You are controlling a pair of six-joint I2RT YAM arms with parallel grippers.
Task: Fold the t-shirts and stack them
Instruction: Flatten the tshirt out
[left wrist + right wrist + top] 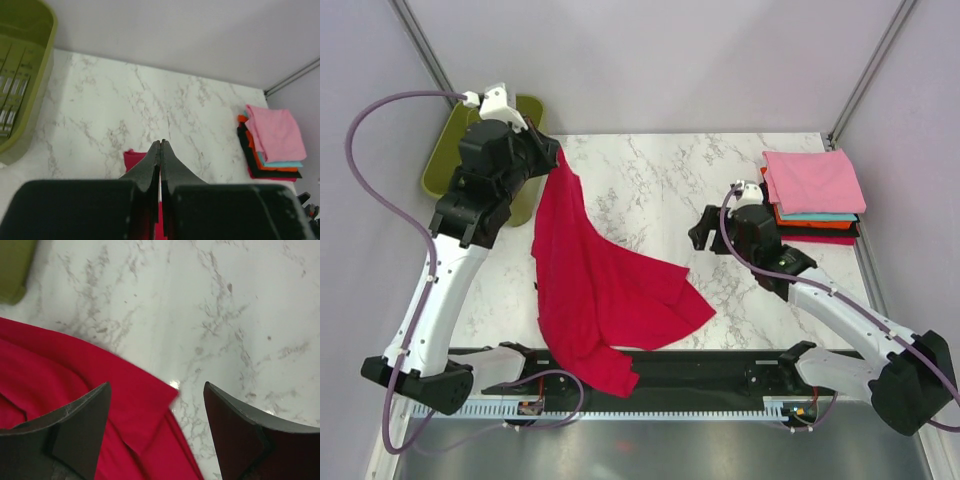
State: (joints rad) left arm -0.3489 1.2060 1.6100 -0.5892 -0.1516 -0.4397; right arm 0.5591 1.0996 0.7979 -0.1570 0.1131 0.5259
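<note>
Between the left fingers hangs the crimson t-shirt

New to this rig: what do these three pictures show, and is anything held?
Two robot arms stand at the near edge of a white marble table. One picture looks down from above; the other two come from a camera on each wrist. The left hand is shut on a crimson red cloth t-shirt, holding one end up while the rest drapes over the table. The right hand is open above that shirt's edge, holding nothing. At the far right is a stack of folded cloth t-shirts, pink on top; at the far left, an olive-green plastic basket.
</note>
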